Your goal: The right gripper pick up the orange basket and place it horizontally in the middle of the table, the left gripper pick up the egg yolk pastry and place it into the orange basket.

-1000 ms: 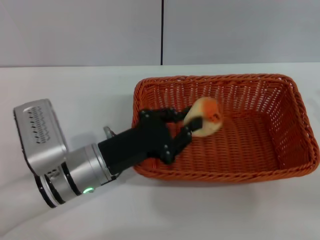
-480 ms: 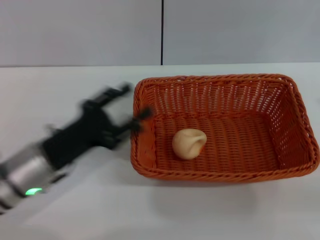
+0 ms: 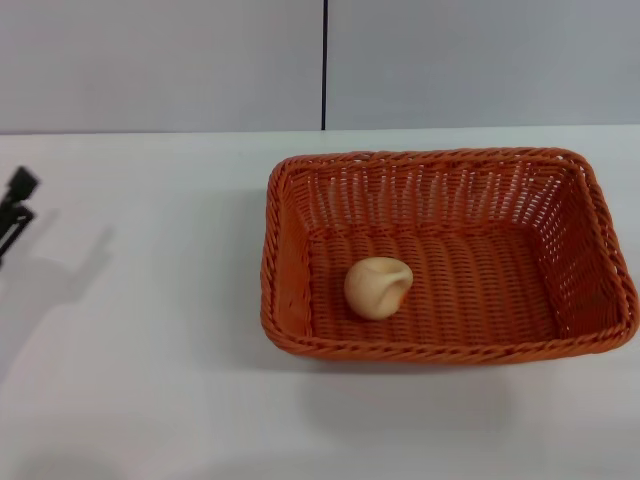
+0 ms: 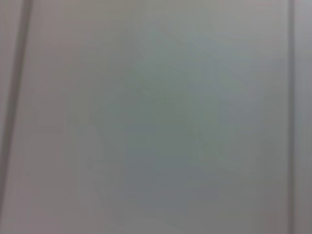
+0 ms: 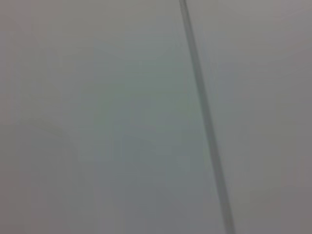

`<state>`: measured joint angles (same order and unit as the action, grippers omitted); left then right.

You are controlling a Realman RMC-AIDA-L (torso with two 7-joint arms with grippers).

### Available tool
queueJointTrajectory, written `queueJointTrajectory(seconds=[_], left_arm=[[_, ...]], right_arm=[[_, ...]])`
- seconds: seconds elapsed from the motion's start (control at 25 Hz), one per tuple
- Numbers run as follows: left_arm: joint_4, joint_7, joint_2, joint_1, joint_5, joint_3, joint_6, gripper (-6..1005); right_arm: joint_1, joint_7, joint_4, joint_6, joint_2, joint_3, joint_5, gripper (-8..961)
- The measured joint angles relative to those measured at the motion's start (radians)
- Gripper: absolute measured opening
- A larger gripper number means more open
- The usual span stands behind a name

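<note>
One orange basket sits on the white table, its long side running left to right across the middle and a little toward the robot's right. Inside it lies one egg yolk pastry, resting on the woven floor in the basket's left half, nearer the front wall than the back and touching neither. It shows only its pale doughy side from above; no orange patch is visible. The left gripper is just a sliver of black fingertips at the far left edge of the head view, well apart from the basket, and with so little of it showing I cannot tell whether its fingers are spread or closed; it carries nothing that I can see. The pastry lies off to that gripper's right, across a stretch of bare tabletop. The right gripper is nowhere to be seen. Both wrist cameras face a blank grey wall. To my eye both parts of the job look done.
</note>
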<state>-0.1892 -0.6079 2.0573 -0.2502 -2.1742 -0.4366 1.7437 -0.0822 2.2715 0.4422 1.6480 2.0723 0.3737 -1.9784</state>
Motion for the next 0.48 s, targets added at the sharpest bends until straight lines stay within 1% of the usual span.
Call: queueJointTrajectory(seconds=[0.04,0.12,0.2,0.28,0.48], left_arm=[[0.001,0.001,0.0,0.014,0.0,-0.033,0.0,813],[0.004,0.002,0.001,0.028,0.0,-0.068,0.001,813],[0.01,0.002,0.003,0.047,0.001,-0.109,0.003,813],[0.013,0.002,0.004,0.06,0.001,-0.124,0.004,813],[0.022,0.002,0.005,0.075,0.001,-0.127,-0.001,813]], right_arm=[[-0.007,0.043,-0.04,-0.003,-0.001,-0.026,-0.001,451],[-0.021,0.107,-0.108,-0.008,0.001,-0.081,-0.002,451],[-0.03,0.146,-0.14,-0.009,0.002,-0.104,-0.002,451],[-0.037,0.165,-0.156,-0.01,0.002,-0.109,-0.002,450],[-0.046,0.169,-0.167,-0.013,0.001,-0.111,-0.002,450]])
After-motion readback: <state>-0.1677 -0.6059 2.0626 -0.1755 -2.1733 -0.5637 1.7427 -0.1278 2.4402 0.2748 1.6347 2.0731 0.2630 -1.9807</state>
